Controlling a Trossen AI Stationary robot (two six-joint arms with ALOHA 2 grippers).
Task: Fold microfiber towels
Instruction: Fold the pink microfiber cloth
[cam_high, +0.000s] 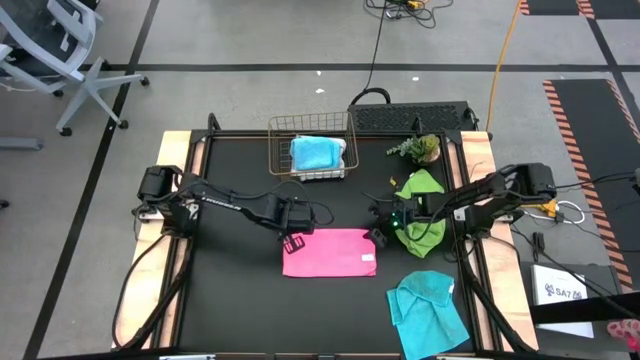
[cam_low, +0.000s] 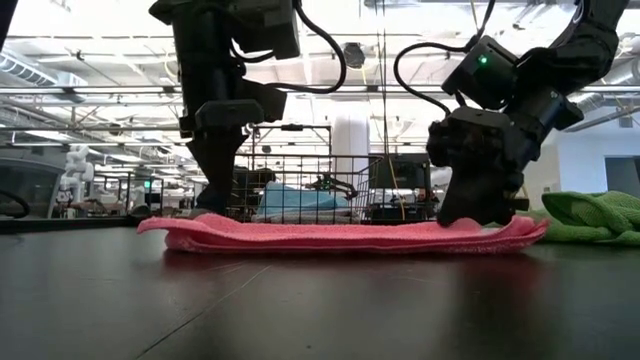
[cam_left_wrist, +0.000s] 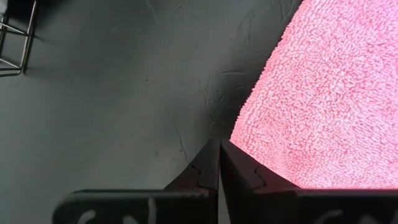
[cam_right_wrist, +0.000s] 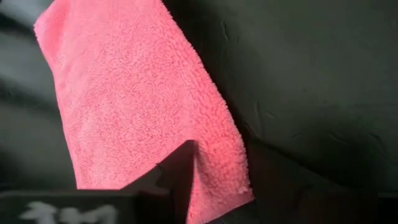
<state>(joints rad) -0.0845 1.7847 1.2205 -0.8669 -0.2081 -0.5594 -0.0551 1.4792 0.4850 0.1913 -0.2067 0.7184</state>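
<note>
A pink microfiber towel (cam_high: 330, 252) lies flat on the black table as a doubled rectangle; two layers show in the low view (cam_low: 340, 236). My left gripper (cam_high: 293, 241) is shut and points down at the towel's far left corner (cam_left_wrist: 249, 134). My right gripper (cam_high: 381, 236) is down at the towel's far right corner. A lime green towel (cam_high: 420, 215) lies bunched under my right arm. A cyan towel (cam_high: 428, 310) lies crumpled at the near right. Another cyan towel (cam_high: 313, 152) lies in the basket. My left gripper's shut fingertips (cam_left_wrist: 229, 155) stand on the table right at the pink towel's edge (cam_left_wrist: 245, 140), pointing down. No cloth shows between the fingers. Whether the outer side of one finger touches the edge, I cannot tell. My right gripper has the pink towel's corner edge (cam_right_wrist: 217, 177) from above. One dark finger (cam_right_wrist: 177, 174) shows on one side of the cloth, and the other finger shows on the other side. The rest of the towel lies flat on the table.
A copper wire basket (cam_high: 285, 128) stands at the far middle. A small green plant (cam_high: 420, 148) stands at the far right. Bare black table lies left of and in front of the pink towel.
</note>
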